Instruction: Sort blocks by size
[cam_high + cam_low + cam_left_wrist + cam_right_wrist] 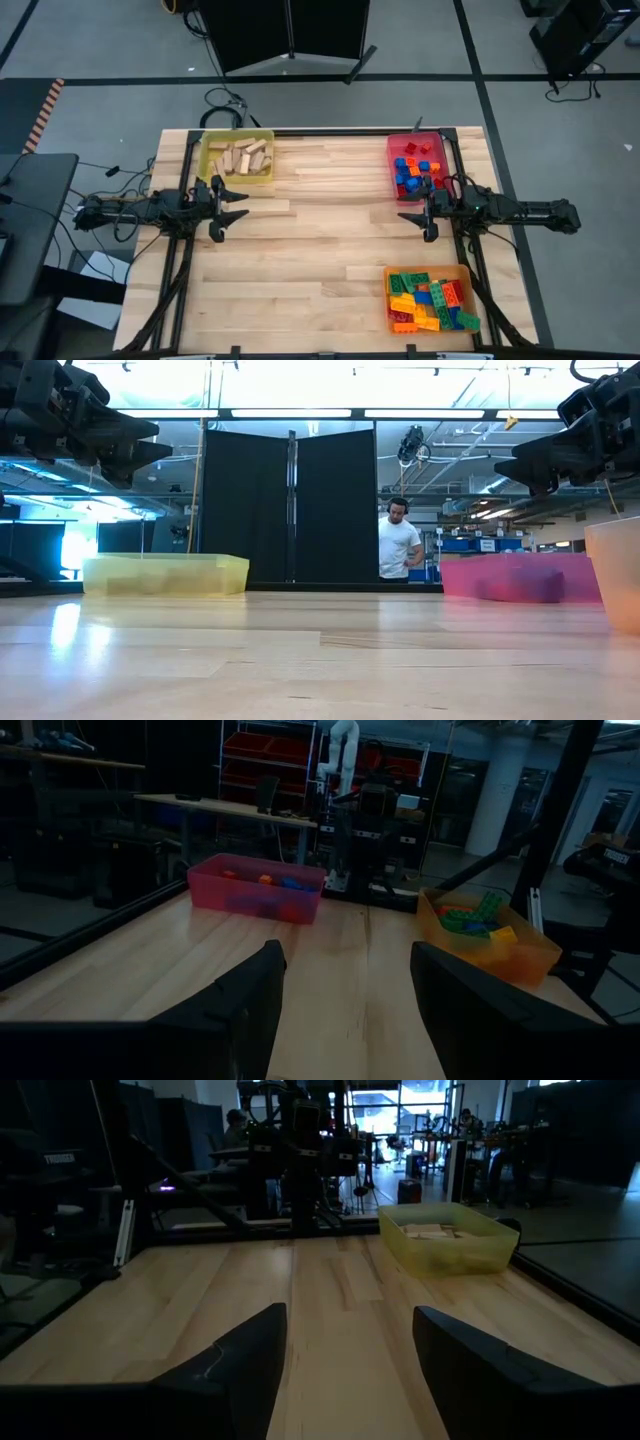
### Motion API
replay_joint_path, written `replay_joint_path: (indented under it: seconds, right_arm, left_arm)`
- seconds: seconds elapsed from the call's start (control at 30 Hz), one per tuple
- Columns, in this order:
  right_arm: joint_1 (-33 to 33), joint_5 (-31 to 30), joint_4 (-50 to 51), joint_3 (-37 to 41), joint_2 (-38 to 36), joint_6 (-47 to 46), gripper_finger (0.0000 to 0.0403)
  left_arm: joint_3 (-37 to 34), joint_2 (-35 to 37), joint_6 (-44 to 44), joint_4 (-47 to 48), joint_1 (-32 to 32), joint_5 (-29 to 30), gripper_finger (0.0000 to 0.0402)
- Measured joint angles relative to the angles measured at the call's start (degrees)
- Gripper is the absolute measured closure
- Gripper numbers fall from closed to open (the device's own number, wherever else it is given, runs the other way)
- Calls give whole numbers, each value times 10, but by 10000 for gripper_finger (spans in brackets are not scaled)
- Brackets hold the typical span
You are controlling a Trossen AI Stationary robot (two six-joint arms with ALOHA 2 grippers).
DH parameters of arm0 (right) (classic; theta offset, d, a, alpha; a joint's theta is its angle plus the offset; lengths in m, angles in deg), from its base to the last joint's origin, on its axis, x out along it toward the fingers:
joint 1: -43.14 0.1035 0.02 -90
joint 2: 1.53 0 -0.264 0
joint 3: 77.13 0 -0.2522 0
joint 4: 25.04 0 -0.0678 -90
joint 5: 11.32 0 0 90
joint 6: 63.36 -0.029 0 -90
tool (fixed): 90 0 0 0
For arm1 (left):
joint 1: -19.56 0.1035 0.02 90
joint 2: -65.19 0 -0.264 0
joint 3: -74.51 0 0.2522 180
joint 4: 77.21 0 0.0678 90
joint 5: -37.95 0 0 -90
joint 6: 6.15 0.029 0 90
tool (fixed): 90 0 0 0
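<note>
High view had it all laid out: the left gripper [222,207] hung at the left edge of the tabletop [320,250], fingers spread and holding nothing, and the right gripper [422,214] mirrored it at the right edge, also spread and empty. Every block sat in a tray. The tan wooden blocks [243,155] were heaped in the yellow tray [212,172], just beyond the left gripper toward the far side. The small red and blue bricks [413,170] filled the red tray [392,160] at the far right corner, right beside the right gripper. The larger green, orange and yellow bricks [430,298] were piled in the orange tray [388,300] at the near right corner, well apart from both grippers.

Low view showed what the overhead could not: both arms hovered well clear of the wood, with open air beneath them, and a person in a white shirt [398,545] stood in the room behind. From there the tray contents were only blurs.

Left wrist view looked across to the red and orange trays past its own parted fingers [245,1010]. Right wrist view caught only the yellow tray with wooden blocks inside, fingers [245,1365] likewise parted.
</note>
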Motion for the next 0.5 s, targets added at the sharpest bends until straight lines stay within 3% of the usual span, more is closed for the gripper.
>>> replay_joint_path:
  seconds: [0.5]
  right_arm:
    - [0,0,0,0,0,0,170]
  left_arm:
    - [0,0,0,0,0,0,177]
